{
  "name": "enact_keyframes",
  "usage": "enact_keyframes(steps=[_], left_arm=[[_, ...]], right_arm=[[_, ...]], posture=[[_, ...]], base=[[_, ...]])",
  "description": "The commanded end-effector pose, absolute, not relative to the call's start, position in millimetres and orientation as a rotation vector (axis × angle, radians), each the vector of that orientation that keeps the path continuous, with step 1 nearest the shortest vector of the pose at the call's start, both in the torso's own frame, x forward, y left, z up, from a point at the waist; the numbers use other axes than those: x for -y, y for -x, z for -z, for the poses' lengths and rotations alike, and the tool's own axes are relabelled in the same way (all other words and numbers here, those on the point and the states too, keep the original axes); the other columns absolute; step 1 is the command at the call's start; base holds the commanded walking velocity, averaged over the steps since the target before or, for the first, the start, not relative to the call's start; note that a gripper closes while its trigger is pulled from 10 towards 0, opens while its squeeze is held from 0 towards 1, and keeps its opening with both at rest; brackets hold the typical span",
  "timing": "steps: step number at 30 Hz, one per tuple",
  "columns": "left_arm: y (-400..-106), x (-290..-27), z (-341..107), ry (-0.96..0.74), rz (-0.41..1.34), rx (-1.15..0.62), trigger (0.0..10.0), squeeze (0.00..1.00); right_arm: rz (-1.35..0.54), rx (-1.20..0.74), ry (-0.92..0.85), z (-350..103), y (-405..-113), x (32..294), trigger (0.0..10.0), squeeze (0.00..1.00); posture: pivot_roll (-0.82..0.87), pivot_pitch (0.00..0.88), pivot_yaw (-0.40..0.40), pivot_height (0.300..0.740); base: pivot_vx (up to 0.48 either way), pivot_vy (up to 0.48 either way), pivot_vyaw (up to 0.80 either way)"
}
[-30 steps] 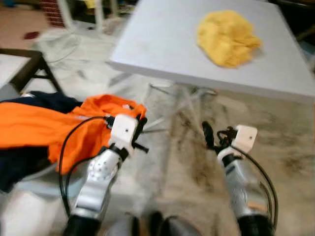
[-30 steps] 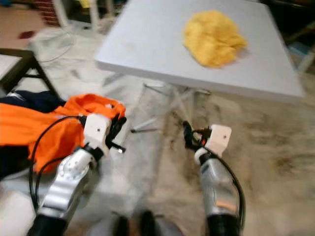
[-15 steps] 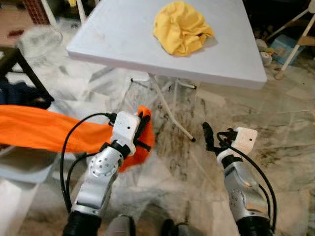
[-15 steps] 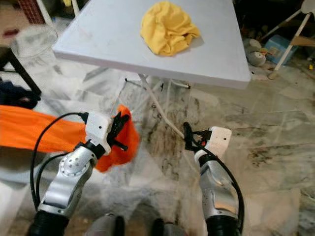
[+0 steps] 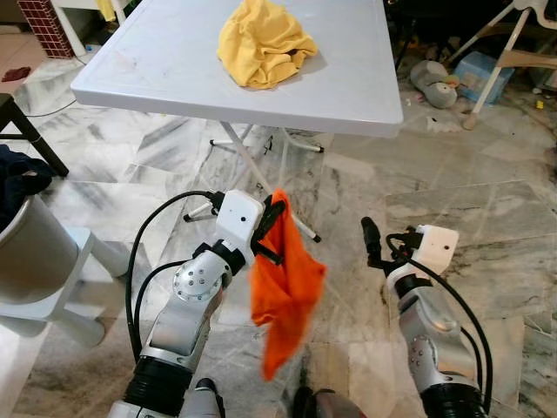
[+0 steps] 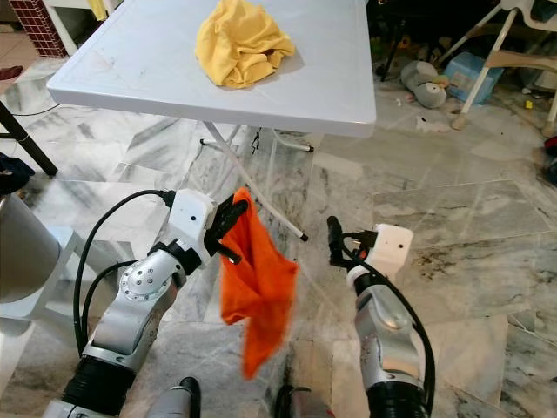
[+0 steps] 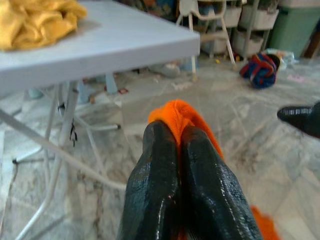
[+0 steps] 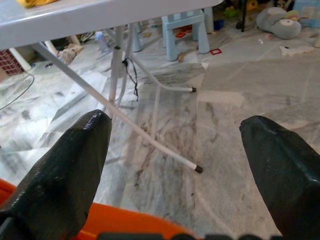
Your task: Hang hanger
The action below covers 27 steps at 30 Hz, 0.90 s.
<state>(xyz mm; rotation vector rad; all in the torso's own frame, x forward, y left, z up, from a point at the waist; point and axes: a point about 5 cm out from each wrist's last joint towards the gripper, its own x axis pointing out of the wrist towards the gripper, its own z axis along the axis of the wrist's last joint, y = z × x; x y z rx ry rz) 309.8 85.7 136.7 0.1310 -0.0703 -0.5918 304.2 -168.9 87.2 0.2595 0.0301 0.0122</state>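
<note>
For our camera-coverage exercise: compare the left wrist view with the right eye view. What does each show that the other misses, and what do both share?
Left wrist view alone: a blue-and-red bundle on the floor and storage bins behind it.

Right eye view alone: the right gripper with jaws apart, and a grey plush toy.

Both: the left gripper shut on the orange cloth, the grey table, the yellow cloth.

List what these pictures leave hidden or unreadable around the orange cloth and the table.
- Orange cloth: the pinched part is hidden between the left end effector fingers in the left wrist view; whether a hanger is inside cannot be told.
- White table: far edge cut off by the top of the left eye view.
- Dark garment: cut off by the left edge.
- Yellow cloth: crumpled, so its type is unreadable.
</note>
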Motion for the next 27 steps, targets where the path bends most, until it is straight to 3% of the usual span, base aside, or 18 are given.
enact_keyframes(steps=[1, 7, 27], left_arm=[[-311, -92, -131, -0.138, 0.577, 0.039, 10.0, 0.00], [-311, -104, -118, -0.111, 0.543, -0.008, 10.0, 0.00], [-312, -110, -114, -0.129, 0.562, -0.019, 10.0, 0.00]], right_arm=[[-0.004, -0.030, -0.254, -88, -302, 173, 10.0, 0.00], [0.029, -0.052, -0.273, -84, -300, 177, 10.0, 0.00], [0.016, -0.057, -0.261, -83, -301, 171, 10.0, 0.00]], posture=[[0.06, 0.204, -0.044, 0.740], [0.06, 0.208, -0.049, 0.740], [0.07, 0.216, -0.036, 0.740]], base=[[0.000, 0.000, 0.00], [0.000, 0.155, -0.36], [0.000, 0.460, -0.80]])
